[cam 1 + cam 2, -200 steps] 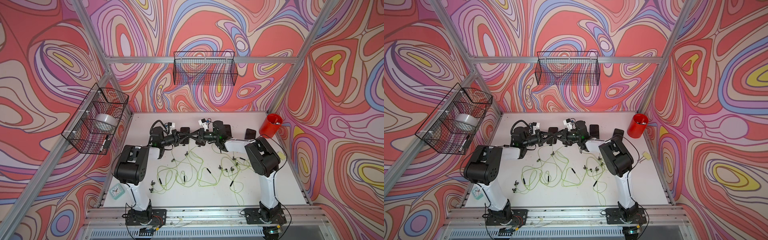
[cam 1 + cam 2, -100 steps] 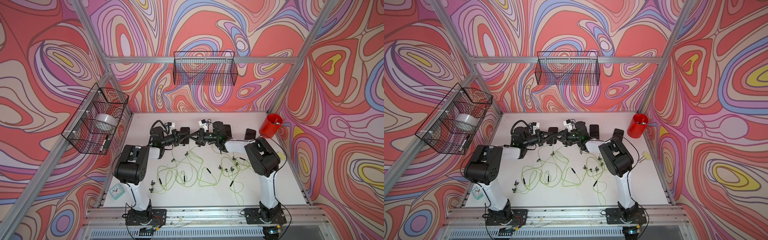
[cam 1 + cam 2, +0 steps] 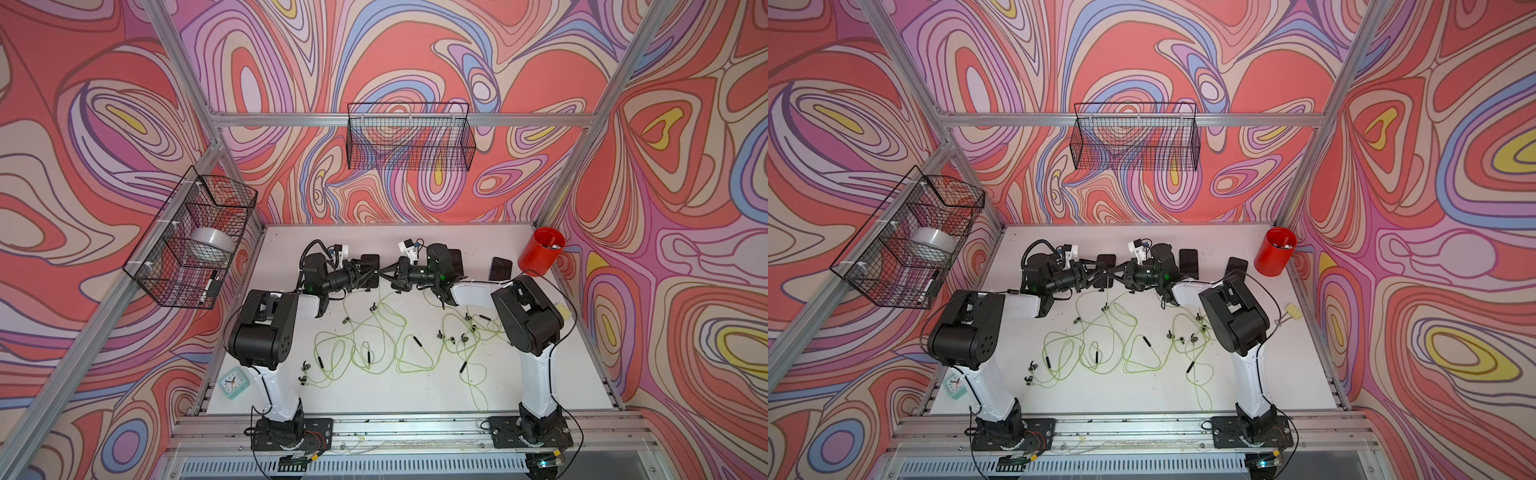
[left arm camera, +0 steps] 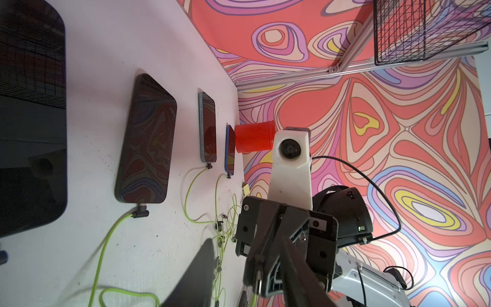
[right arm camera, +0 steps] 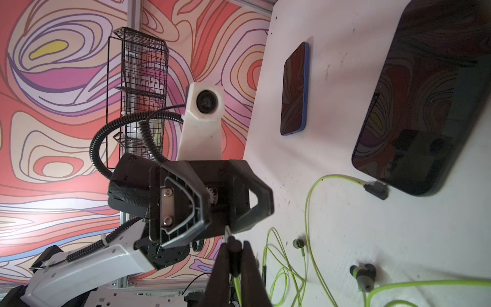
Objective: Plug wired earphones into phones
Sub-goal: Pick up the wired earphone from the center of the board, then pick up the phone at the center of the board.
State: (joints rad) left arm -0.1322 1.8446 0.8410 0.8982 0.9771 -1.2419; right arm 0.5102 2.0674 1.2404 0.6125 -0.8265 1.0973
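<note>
Toward the tabletop's [image 3: 540,374] back, four phones [image 4: 146,138] are sitting plugged and a bare phone [image 5: 295,87] is waiting. The right hand [image 5: 235,248] is pinching an earphone plug [image 5: 232,240], and the left hand [image 5: 218,207] is hanging spread.

Both top views are bright and evenly lit from overhead. The white table [image 3: 415,399] is close to washed out, with only short, soft shadows under the arms, and fine detail at this range is slightly soft.

The wrist views have harder contrast. The glossy phones [image 4: 146,138] mirror the wall pattern, and a dark wedge of shadow lies across the tabletop. The nearest phone [image 4: 32,119] swells at the frame edge and is almost black, perhaps shaded by the arm.

In the right wrist view, the right gripper [image 5: 236,252] and the earphone plug [image 5: 233,243] it pinches sit close to the lens, dim and a little blurred.
</note>
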